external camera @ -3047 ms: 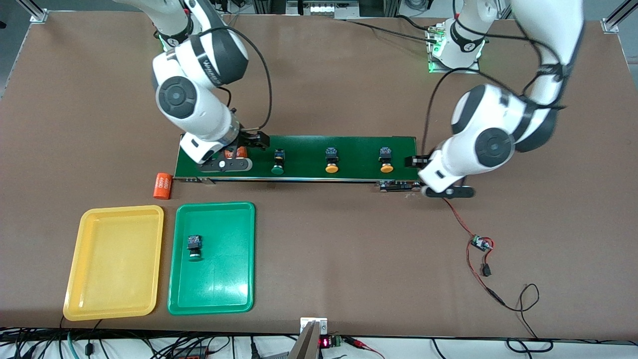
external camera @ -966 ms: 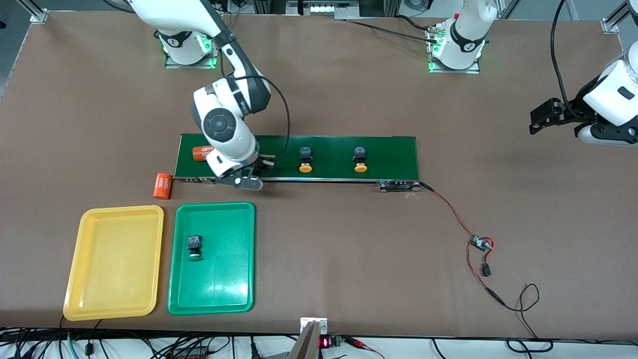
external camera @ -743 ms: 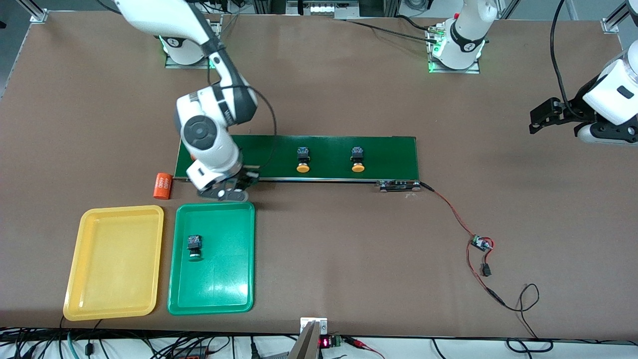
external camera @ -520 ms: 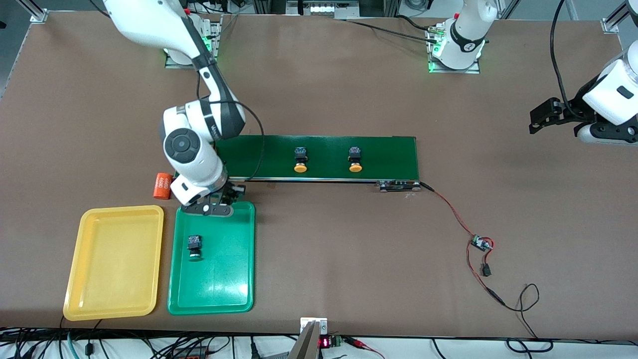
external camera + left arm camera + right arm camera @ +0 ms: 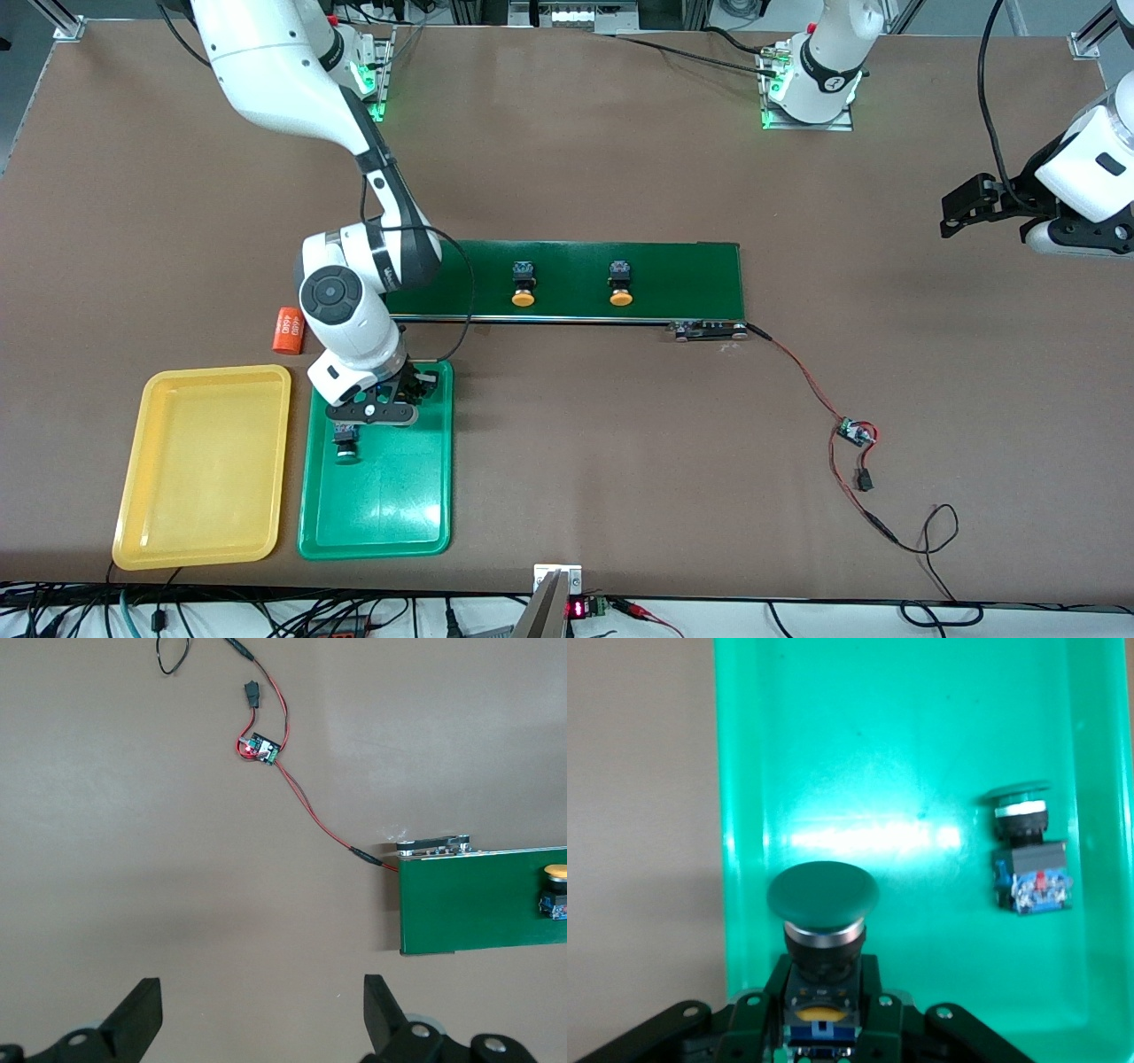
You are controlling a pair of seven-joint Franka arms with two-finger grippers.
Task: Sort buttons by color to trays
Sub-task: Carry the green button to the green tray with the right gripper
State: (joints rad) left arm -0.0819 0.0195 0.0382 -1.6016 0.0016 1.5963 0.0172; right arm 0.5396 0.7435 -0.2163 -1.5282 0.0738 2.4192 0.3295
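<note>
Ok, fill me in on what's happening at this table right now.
The right gripper is shut on a green button and holds it over the green tray, where another green button already lies. Two orange buttons sit on the green belt, and the yellow tray holds none. The left gripper waits with open fingers, up over the bare table at the left arm's end. An orange cylinder lies on the table beside the belt.
</note>
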